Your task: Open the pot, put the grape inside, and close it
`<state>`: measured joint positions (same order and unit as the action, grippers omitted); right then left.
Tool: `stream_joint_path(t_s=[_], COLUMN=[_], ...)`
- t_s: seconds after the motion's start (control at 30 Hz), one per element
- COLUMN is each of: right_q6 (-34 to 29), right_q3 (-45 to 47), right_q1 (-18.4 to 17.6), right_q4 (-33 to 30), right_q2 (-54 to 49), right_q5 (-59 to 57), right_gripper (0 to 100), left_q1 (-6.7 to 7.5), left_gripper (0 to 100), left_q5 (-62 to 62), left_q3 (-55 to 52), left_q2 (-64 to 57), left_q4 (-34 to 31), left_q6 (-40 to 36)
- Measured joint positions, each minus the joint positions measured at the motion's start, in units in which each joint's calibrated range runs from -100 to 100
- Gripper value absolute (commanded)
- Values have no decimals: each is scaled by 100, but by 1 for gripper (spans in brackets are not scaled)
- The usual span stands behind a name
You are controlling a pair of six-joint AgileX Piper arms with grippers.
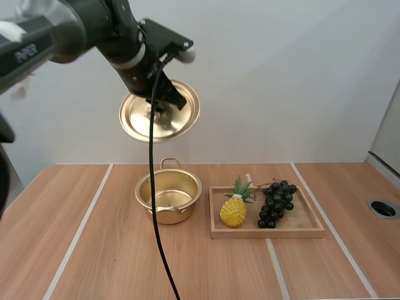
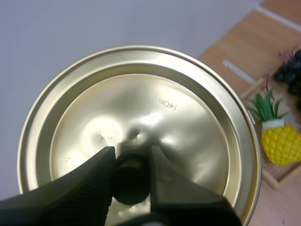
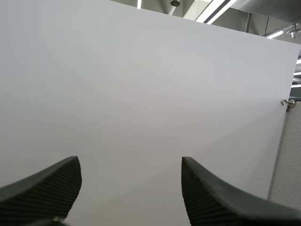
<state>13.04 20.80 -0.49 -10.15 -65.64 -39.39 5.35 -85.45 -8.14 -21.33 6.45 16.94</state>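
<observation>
The left tool (image 2: 131,162) pinches the dark knob (image 2: 129,181) of the lid (image 1: 136,120) between its two fingers and holds the lid high above the pot (image 1: 178,215), tilted so that its gold face turns towards the high camera. Held up there, the lid leaves the pot's mouth uncovered, and nothing hangs in the path between the pot and the fruit. The pot stands open and empty on the table (image 1: 94,250), so the opening step looks done, and filling and closing remain. The grapes (image 1: 276,203), the thing to go in, lie in the wooden tray (image 1: 309,226), which sits just beside the pot on its right. They are at the tray end farther from the pot, with a toy pineapple (image 1: 233,211) between them and the pot. That layout probably explains the split of work: the lid is kept aloft on the pot's left side while the fruit waits on its right, within the other arm's side. The right tool (image 3: 130,162) has its fingers spread wide with nothing between them, a posture that suits reaching for the grapes next.
</observation>
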Motion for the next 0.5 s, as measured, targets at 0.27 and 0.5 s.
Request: stream_joint_path(t_s=[0.27,0.5], right_q6=[0,0], right_q3=[0,0], right_q1=[0,0], right_q4=[0,0], right_q2=[0,0], right_q5=[0,-225], right_gripper=[100,100], left_q1=[0,0], left_gripper=[0,0], left_q5=[51,1012], left_q3=[1461,2831], left_q2=[-1074,-1774], left_q4=[-10,-11], left_q6=[-264,-641])
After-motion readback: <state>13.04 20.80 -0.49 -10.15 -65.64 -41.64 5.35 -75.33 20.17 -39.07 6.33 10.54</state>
